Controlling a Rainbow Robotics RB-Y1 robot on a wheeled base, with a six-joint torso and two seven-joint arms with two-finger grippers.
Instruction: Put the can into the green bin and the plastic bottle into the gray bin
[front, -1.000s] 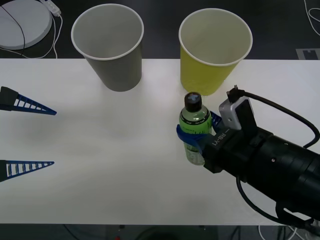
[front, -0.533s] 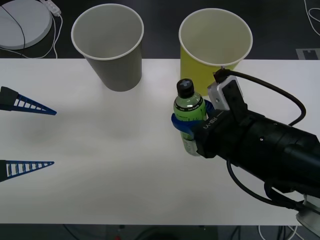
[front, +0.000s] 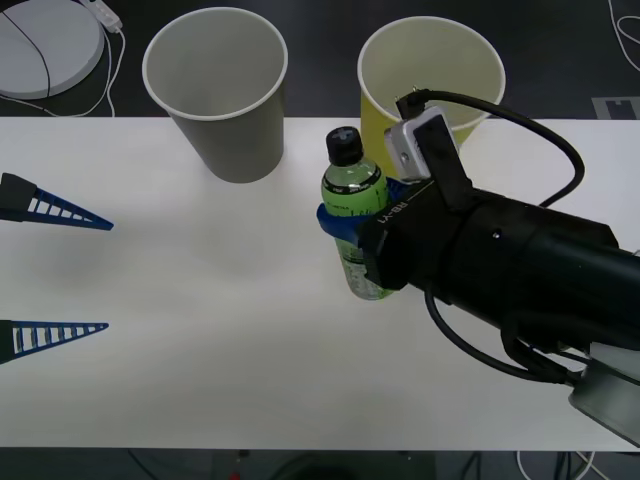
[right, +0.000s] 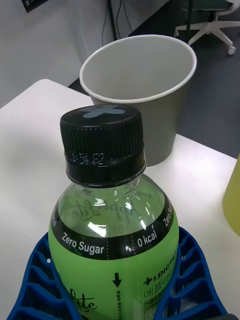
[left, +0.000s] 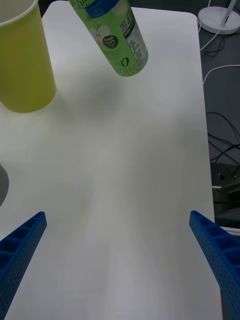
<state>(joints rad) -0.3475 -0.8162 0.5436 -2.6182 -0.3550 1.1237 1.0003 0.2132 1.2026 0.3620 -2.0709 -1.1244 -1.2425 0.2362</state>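
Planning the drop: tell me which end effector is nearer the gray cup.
Right. The right end effector, gripping the bottle, is just beside the gray cup; the left end effector waits open, farther away.

The plastic bottle (front: 353, 215) hangs above the table (front: 200, 330), before and between the gray bin (front: 220, 90) at left and the green bin (front: 425, 100) at right.

Bright, even light; soft shadows.

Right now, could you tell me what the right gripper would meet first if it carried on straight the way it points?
Probably the large gray paper cup. The right gripper, shut on the small clear plastic bottle of green drink, faces that cup across bare white table. The bottle would likely touch first, though depth is unclear.
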